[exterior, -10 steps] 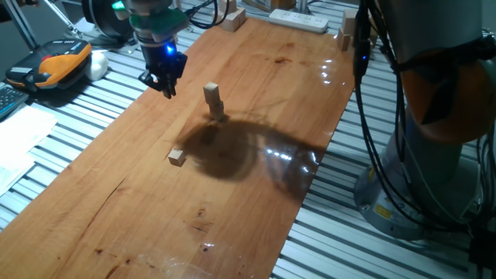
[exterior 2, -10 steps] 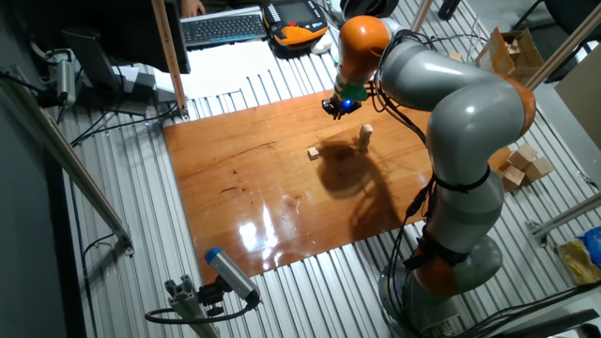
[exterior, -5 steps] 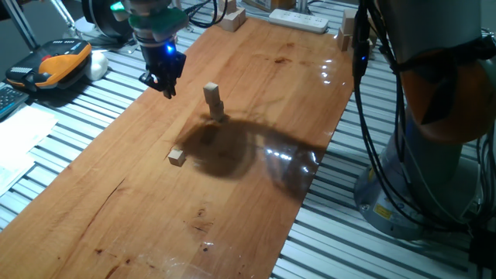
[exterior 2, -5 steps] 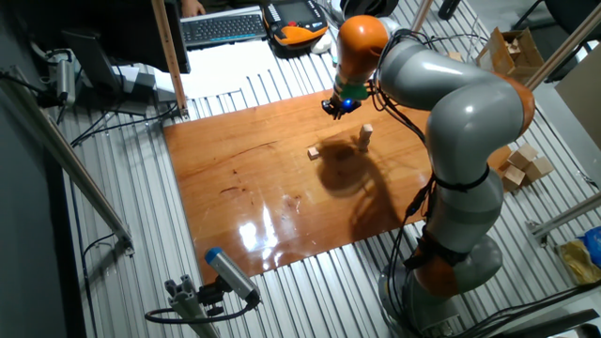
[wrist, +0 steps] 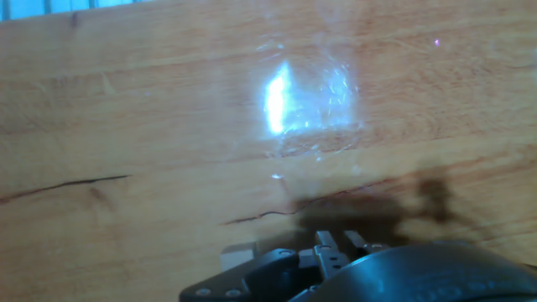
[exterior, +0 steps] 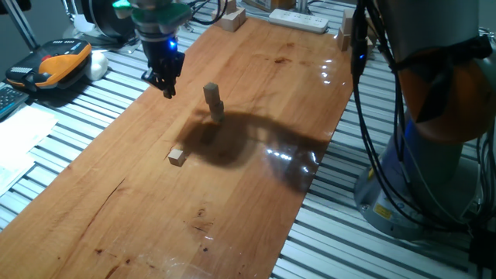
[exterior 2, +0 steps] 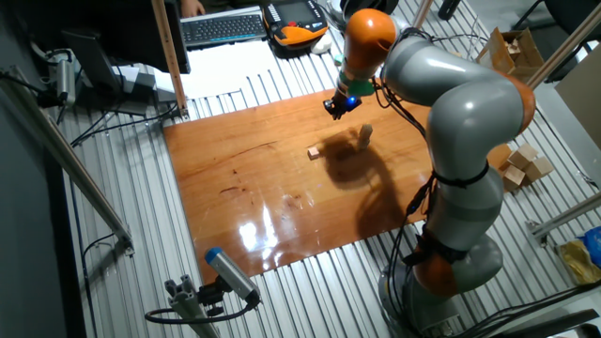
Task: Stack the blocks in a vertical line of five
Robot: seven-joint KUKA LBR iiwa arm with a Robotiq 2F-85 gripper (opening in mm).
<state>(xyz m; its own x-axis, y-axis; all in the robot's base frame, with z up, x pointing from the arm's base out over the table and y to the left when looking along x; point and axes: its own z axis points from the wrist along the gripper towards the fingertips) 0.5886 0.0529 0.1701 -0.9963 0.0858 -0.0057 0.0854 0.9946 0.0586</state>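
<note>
A short leaning stack of the blocks (exterior: 214,102) stands mid-board, also seen in the other fixed view (exterior 2: 365,137). One loose block (exterior: 177,157) lies nearer the front left (exterior 2: 314,152). My gripper (exterior: 166,85) hovers above the board's left edge, left of the stack and apart from it (exterior 2: 340,106). In the hand view the fingertips (wrist: 333,243) look pressed together with no block showing between them. A small pale shape (wrist: 238,252) beside them is half hidden by the hand.
The wooden board (exterior: 256,70) lies on a slatted metal table. A power strip (exterior: 298,21) and larger pale wooden blocks (exterior: 232,18) sit at the far end. An orange handheld device (exterior: 54,63) lies off the left edge. The arm's base (exterior: 434,147) stands right.
The gripper has stayed in the same place. The arm's shadow shifted slightly. The blocks have not moved.
</note>
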